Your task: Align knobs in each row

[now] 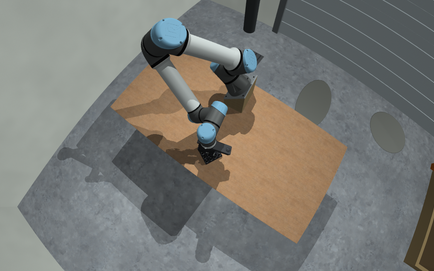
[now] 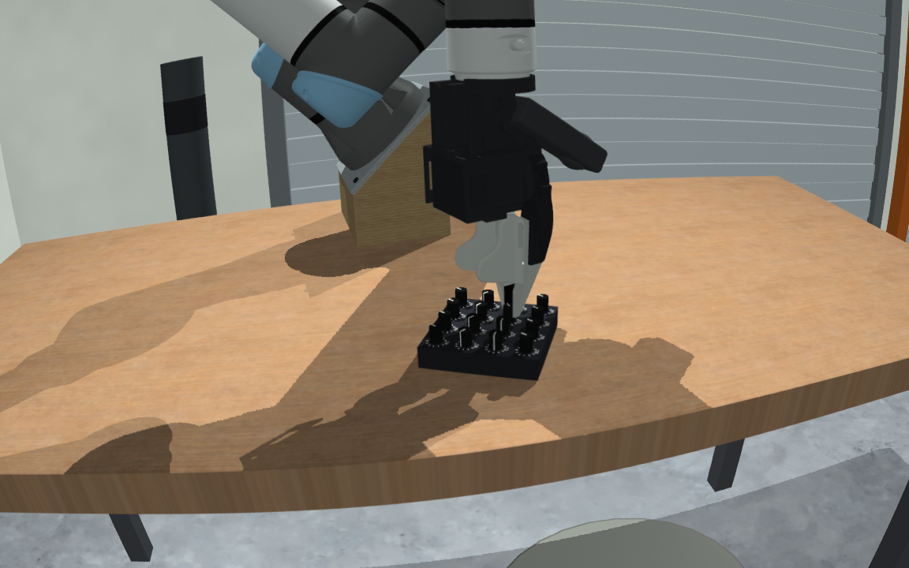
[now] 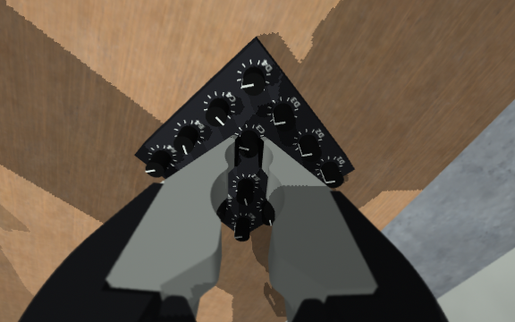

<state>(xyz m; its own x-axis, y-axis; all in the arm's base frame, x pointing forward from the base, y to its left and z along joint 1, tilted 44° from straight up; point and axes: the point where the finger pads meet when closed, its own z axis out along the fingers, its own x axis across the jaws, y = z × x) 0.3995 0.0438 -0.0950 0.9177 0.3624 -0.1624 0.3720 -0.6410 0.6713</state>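
One robot gripper (image 1: 208,153) (image 2: 513,311) (image 3: 249,139), two fingers closed around one knob, C3 (image 3: 249,142), on one black sixteen-knob box (image 1: 209,157) (image 2: 477,361) (image 3: 253,105)

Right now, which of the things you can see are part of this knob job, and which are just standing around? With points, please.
Part of the job:
- knob box (image 1: 208,161) (image 2: 479,360) (image 3: 257,49)
- its knobs, such as C3 (image 3: 249,140)
- tool (image 2: 513,300) (image 3: 249,139), closed on C3

Just around:
- black post (image 1: 251,16) (image 2: 189,148)
- two round discs (image 1: 313,101) on the floor
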